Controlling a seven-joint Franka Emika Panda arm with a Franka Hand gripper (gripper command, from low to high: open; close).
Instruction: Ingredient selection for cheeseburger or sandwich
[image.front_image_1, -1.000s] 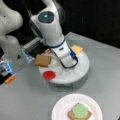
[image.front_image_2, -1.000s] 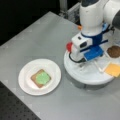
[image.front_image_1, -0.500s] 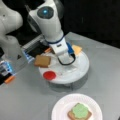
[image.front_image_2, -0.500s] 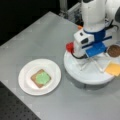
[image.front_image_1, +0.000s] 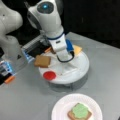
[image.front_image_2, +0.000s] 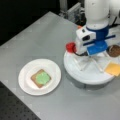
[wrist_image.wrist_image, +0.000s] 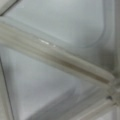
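Arm bent low, end effector (image.front_image_2: 87, 56) over round white divided tray (image.front_image_1: 82, 71) w/ ridged partitions, grip state unclear; paper plate (image.front_image_2: 53, 67) holds toast square (image.front_image_2: 33, 79) w/ lettuce disc (image.front_image_2: 43, 77).

The end effector (image.front_image_1: 65, 59) has its fingertips hidden behind the arm's wrist in both front views; the dark patty (image.front_image_2: 114, 50) is partly covered by the arm

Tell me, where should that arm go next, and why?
Probably a small shift toward the dark patty at the divided tray's edge. The gripper hangs over the tray's bare middle, holding nothing visible, while the paper plate holds only toast topped with lettuce.
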